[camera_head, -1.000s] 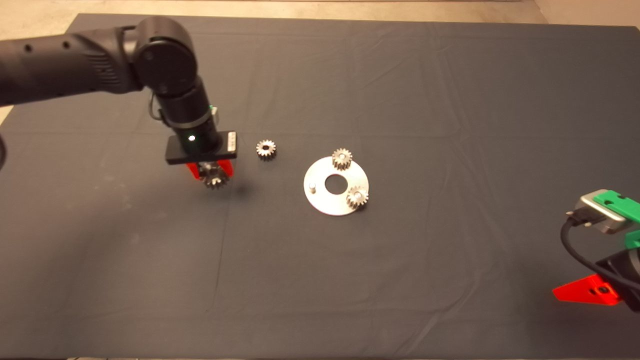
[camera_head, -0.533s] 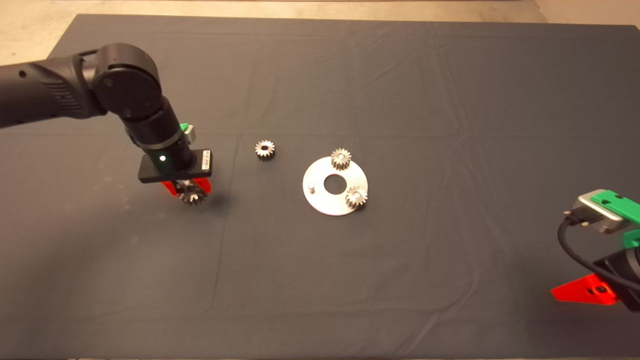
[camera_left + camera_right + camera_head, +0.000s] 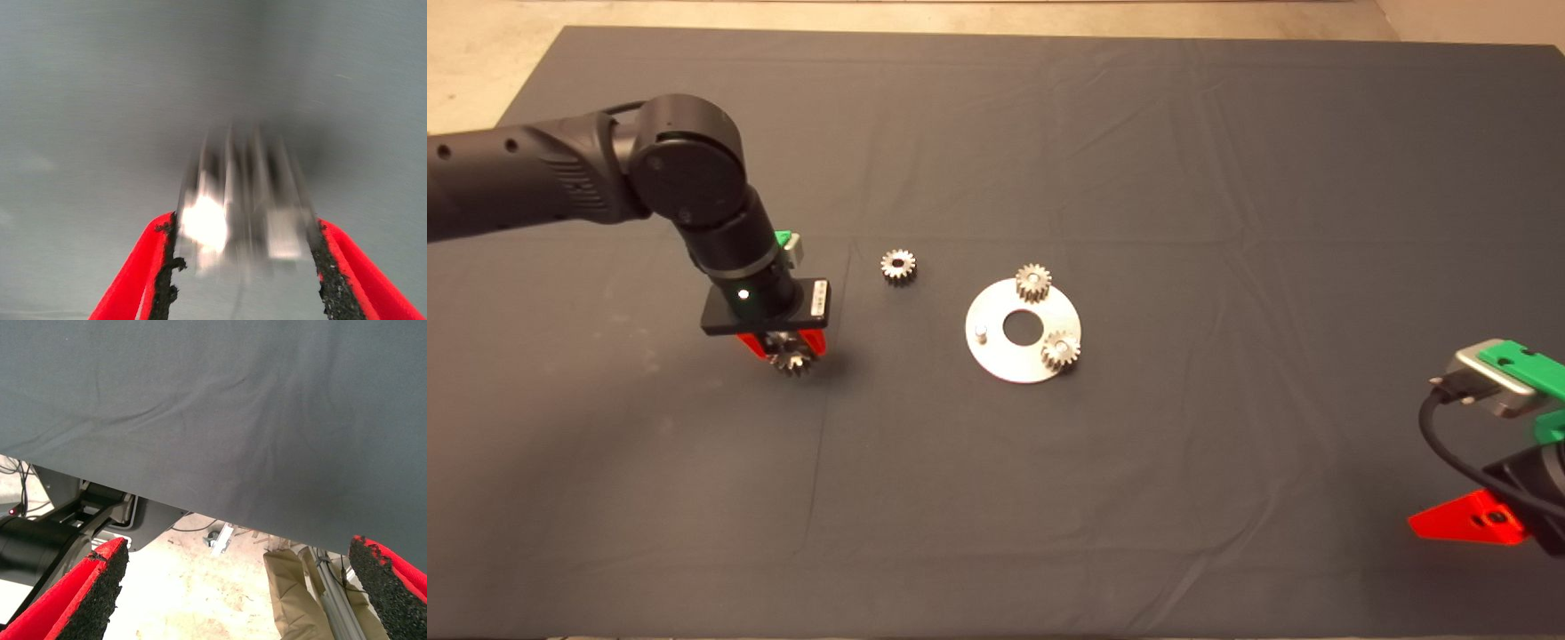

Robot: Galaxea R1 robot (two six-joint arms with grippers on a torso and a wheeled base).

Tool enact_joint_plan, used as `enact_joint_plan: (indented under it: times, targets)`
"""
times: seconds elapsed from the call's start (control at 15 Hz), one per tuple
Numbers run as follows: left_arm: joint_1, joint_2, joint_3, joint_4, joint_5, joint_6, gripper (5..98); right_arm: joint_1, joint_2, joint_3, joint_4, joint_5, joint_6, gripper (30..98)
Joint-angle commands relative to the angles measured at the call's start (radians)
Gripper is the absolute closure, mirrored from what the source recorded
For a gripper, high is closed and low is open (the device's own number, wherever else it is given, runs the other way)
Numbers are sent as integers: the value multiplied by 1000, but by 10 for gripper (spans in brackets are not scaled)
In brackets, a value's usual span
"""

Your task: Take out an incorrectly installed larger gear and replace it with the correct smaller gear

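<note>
My left gripper is shut on the larger gear, a chunky-toothed steel gear, and holds it over the mat left of the plate. In the left wrist view the gear sits between the red fingers. The smaller gear with fine teeth lies loose on the mat between my left gripper and the round silver plate. The plate carries two small gears and one bare pin. My right gripper is parked at the lower right edge, fingers wide apart and empty.
The dark mat covers the table, with light floor beyond its far edge. The right wrist view shows the mat's edge and floor clutter beyond it.
My left gripper, still holding the larger gear, swung left and toward the front, then came back a little to the right. The loose gear, plate and right arm have stayed put.
</note>
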Motion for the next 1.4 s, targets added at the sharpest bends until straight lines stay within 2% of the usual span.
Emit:
enact_joint_plan:
  times: [0.0, 0.2, 0.27, 0.33, 0.47, 0.6, 0.67, 0.87, 1.13, 1.33]
  targets:
    - [-18, 24, 15, -3, 61, -3, 578, 15, 22, -5, 38, -127, 8, 408]
    - [-18, 42, 7, -3, 59, -3, 521, 15, 32, -5, 38, -127, 31, 408]
    - [-18, 55, -7, -3, 54, -3, 496, 15, 32, -2, 38, -127, 34, 408]
    - [-18, 68, -27, -2, 37, 1, 491, 15, 33, -2, 38, -127, 34, 408]
    - [-18, 104, -70, 13, 27, 13, 460, 15, 38, -4, 38, -127, 34, 408]
    - [-18, 165, -130, 18, 19, 56, 419, 15, 38, -2, 38, -127, 36, 408]
    - [-18, 186, -161, 18, 9, 76, 392, 15, 38, -1, 38, -127, 36, 408]
    - [-19, 223, -262, 18, -54, 148, 392, 15, 38, 3, 38, -127, 48, 408]
    - [-24, 258, -322, 18, -53, 155, 392, 15, 41, 1, 38, -127, 50, 408]
    - [-24, 272, -345, 20, -54, 186, 392, 15, 46, -1, 38, -127, 50, 408]
